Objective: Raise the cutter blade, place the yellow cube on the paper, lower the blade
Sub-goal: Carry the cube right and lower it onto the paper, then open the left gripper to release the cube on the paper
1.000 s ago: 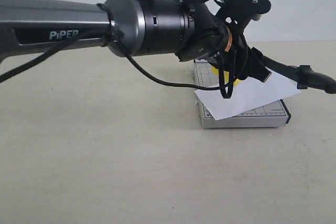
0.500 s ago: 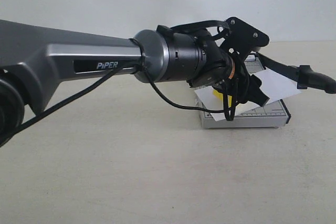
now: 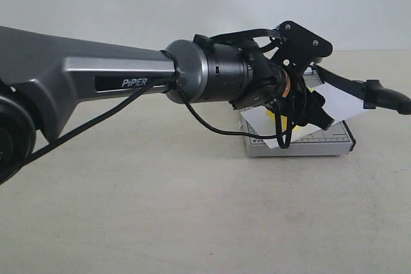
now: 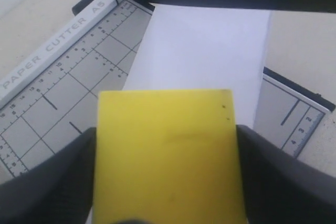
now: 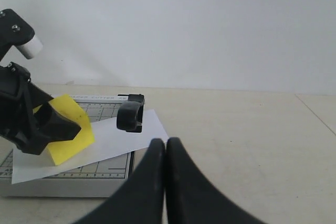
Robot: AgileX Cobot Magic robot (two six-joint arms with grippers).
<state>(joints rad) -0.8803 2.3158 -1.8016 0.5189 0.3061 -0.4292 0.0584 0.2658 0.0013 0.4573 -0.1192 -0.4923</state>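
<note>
The left arm (image 3: 96, 78) is stretching out level, its end effector (image 4: 165, 187) clamping the yellow cube (image 4: 165, 140) between both fingers. The right end effector (image 5: 166, 177) is holding its fingers pressed together, empty.

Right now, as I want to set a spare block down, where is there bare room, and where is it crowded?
Bare: the table in front of the cutter base, toward the camera, and the grid strip between its ruler edge and the paper. Crowded: over the paper, where the left tool holds the yellow cube beside the raised cutter blade.
</note>
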